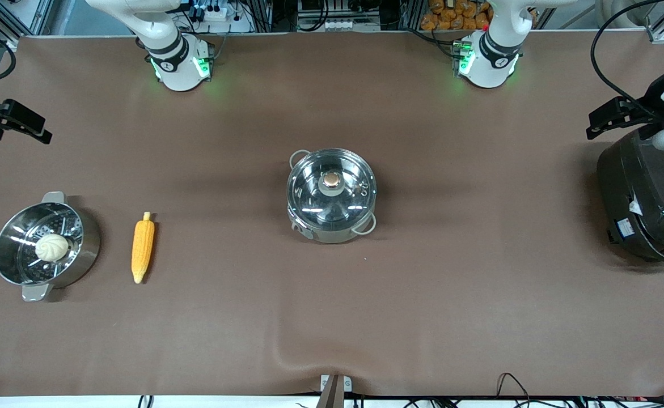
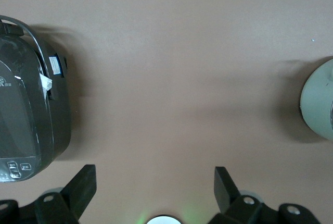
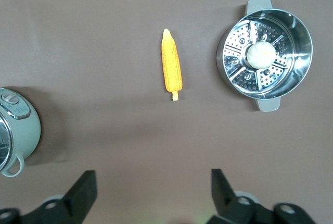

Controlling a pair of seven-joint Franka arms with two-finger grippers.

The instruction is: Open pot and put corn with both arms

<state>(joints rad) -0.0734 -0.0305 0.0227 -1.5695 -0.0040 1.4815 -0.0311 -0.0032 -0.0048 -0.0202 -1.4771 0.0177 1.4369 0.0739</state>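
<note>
Two white arms [image 1: 173,54] with black joint bands, green-lit bases, and black two-finger pincers [image 3: 153,190].

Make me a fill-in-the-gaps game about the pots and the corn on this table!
1. The glass lid with the copper knob sits ___ the round shiny steel pot.
2. The yellow-orange corn cob lies on the brown table between that pot and the steel ___ pot.
3. The white bun rests ___ the steamer pot.
4. Both the left pincer and right pincer are ___.

Missing words: on; steamer; inside; open
</note>
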